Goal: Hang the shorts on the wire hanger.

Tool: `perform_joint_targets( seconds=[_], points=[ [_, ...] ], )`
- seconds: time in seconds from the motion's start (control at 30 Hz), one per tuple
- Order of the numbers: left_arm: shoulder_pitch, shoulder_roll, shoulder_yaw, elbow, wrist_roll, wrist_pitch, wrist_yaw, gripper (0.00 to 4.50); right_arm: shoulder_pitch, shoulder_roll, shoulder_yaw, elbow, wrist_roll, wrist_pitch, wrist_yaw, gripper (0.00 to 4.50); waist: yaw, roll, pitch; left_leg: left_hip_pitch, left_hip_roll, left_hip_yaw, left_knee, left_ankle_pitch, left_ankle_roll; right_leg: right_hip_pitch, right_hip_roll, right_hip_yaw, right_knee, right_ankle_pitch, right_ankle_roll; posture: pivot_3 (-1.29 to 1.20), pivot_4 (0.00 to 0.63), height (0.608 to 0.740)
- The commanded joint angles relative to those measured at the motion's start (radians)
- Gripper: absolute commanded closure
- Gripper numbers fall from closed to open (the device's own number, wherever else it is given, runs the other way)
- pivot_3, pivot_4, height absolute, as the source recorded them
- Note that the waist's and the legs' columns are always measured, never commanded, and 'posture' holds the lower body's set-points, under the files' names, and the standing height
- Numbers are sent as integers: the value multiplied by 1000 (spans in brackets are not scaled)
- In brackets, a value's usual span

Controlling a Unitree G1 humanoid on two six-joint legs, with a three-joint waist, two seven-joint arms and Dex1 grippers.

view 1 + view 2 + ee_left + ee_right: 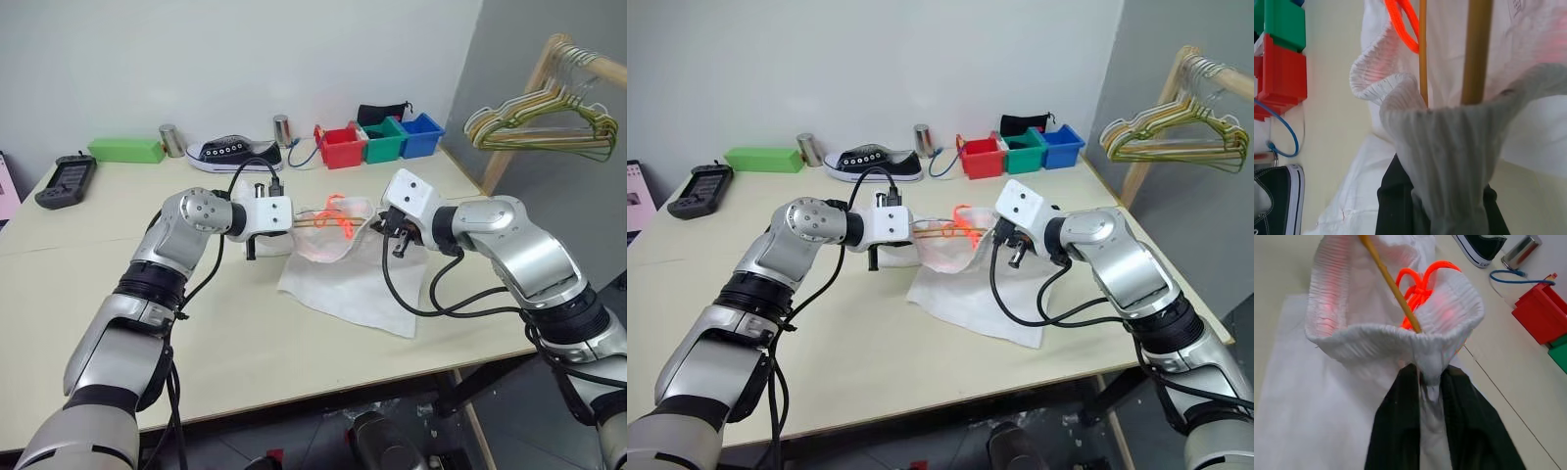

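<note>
So, head views: one pair of white shorts (345, 274) lies mid-table, one leg flat toward the near edge, the other off to the left under the left gripper, waistband lifted off the table (118, 294) between the two grippers. Left gripper (253, 247) sits at the left end of the waistband, right gripper (398, 243) at the right end. One yellow wire hanger (315, 221) runs across inside the raised waistband, with the orange drawstring (339, 208) looped just above it. Far side of the table: one black sneaker (233, 154), two metal cans (172, 140), three bins side by side – red (340, 147), green (382, 140), blue (421, 135). One green box (125, 149) and one black handset (66, 180) far left. One bunch of hangers (545, 119) on a wooden rack at far right, off the table.

Left wrist view: left gripper (1442, 205) is clamped on a bunched fold of waistband; two yellow hanger wires (1476, 49) rise behind the fold, drawstring (1403, 22) beside them.

Right wrist view: right gripper (1432, 396) has a pinch of waistband between its two black fingers (1396, 426), which stand slightly apart around the fabric. One hanger wire (1391, 284) slants into the open waistband, drawstring knot (1418, 291) just behind it.
</note>
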Motion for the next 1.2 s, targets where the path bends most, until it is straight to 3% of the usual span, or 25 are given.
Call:
perform_joint_targets(
  seconds=[0.03,0.47,0.63,0.73,1.1,1.2],
  points=[
    [-17,-7,39,-53,-37,1,15,4500,-35,-26,29,36,-78,-106,25,2807,-1,0,0,0,0,0,0,0,0,0,0,0,0,0,0,-330,31,740],
    [28,6,30,-194,-64,27,-33,4500,-98,-33,145,319,-364,-467,47,53,-18,0,0,0,0,0,0,0,0,0,0,0,0,0,0,-323,32,740],
    [53,25,32,-256,-62,50,-42,4500,-104,-19,145,414,-429,-572,53,53,-19,0,0,0,0,0,0,0,0,1,0,0,0,0,0,-295,27,740],
    [64,32,32,-275,-57,59,-38,4500,-103,-6,130,435,-439,-598,65,621,-20,0,0,1,0,0,0,0,0,1,0,0,0,0,0,-277,25,740],
    [49,33,31,-268,-56,59,-24,4500,-84,22,95,446,-451,-606,84,3419,-14,0,0,4,-1,0,0,0,0,5,0,0,0,0,0,-278,24,740],
    [46,34,28,-262,-54,53,-20,4500,-76,22,87,444,-456,-605,84,3777,-14,0,0,5,-1,0,0,0,0,5,0,0,0,0,0,-280,24,740]
  ],
)
